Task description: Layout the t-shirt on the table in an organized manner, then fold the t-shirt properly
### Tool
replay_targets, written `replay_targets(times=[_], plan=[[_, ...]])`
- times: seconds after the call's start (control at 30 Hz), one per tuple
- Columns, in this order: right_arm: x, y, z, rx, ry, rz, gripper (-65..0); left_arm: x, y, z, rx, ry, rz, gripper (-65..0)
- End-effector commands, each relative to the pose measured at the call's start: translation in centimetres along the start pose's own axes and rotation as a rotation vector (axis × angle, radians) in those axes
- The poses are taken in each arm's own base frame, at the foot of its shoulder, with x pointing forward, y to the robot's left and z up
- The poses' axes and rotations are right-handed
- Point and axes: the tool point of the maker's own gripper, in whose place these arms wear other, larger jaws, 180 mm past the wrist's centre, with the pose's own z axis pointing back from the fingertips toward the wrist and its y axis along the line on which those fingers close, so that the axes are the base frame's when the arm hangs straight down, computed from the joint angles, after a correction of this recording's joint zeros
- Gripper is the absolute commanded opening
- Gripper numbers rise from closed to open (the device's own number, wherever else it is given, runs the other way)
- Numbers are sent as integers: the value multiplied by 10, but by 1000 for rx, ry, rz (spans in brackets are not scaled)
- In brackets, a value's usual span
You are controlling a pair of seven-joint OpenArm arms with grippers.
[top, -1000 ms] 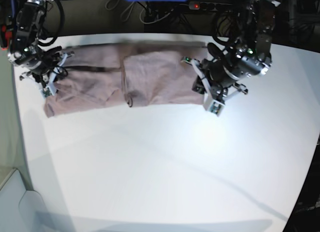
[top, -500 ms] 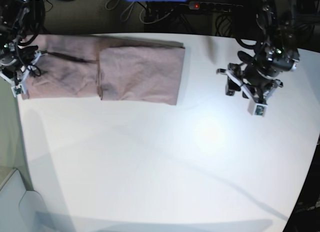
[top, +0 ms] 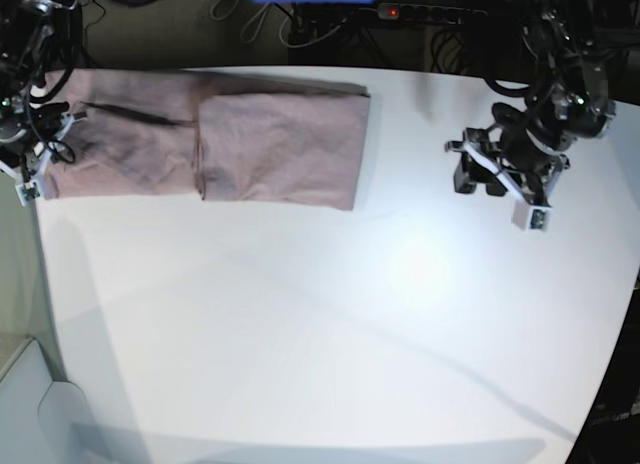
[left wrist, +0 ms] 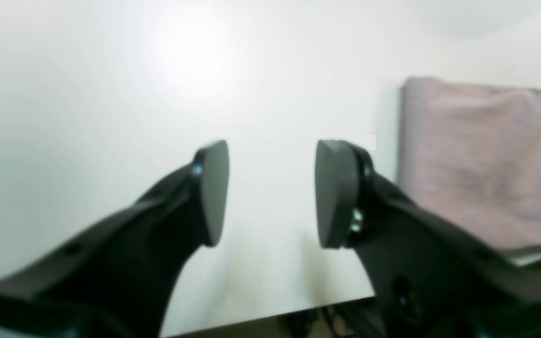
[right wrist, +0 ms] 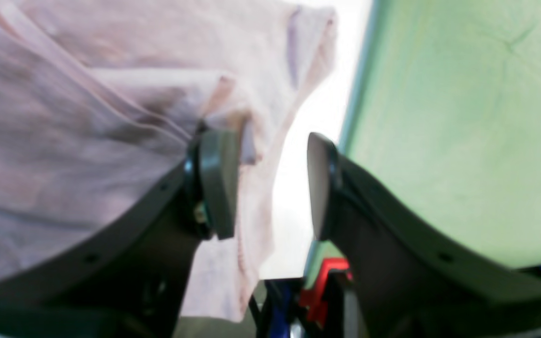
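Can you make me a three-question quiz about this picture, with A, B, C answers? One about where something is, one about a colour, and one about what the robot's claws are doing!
1. Where on the table does the t-shirt lie?
A. along the far edge, toward the right gripper's side
B. in the middle of the near edge
C. under the left gripper

2. What colour is the t-shirt?
A. bright blue
B. dusty pink
C. yellow

3. What is the left gripper doing?
A. pinching the t-shirt
B. open above bare table, holding nothing
C. holding a cup

Answers:
1. A, because the base view shows the cloth stretched along the far edge, ending beside the right gripper.
2. B, as the base view and both wrist views show pink cloth.
3. B, since the left wrist view shows white table between the parted fingers, with the t-shirt off to one side.
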Motion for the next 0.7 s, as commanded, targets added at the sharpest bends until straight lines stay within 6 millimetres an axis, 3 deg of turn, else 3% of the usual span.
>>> replay_targets(times=[0.0, 0.13, 0.27, 0.37, 0.53, 0.67], plan=[[15, -8, 5, -17, -51, 5, -379, 14, 0, 3, -3, -46, -14, -356], [22, -7, 4, -15, -69, -6, -298, 16, -1, 3, -6, -51, -13, -333], [30, -6, 2, -13, -90, -27, -248, 17, -2, 3, -8, -51, -15, -210], [41, -11, 3, -24, -113, -33, -242, 21, -2, 3, -10, -61, -18, -154], [40, -12, 1, -22, -109, -36, -242, 21, -2, 3, -8, -62, -16, -170], [23, -12, -11, 2, -55, -50, -242, 20, -4, 2, -14, -61, -11, -173]])
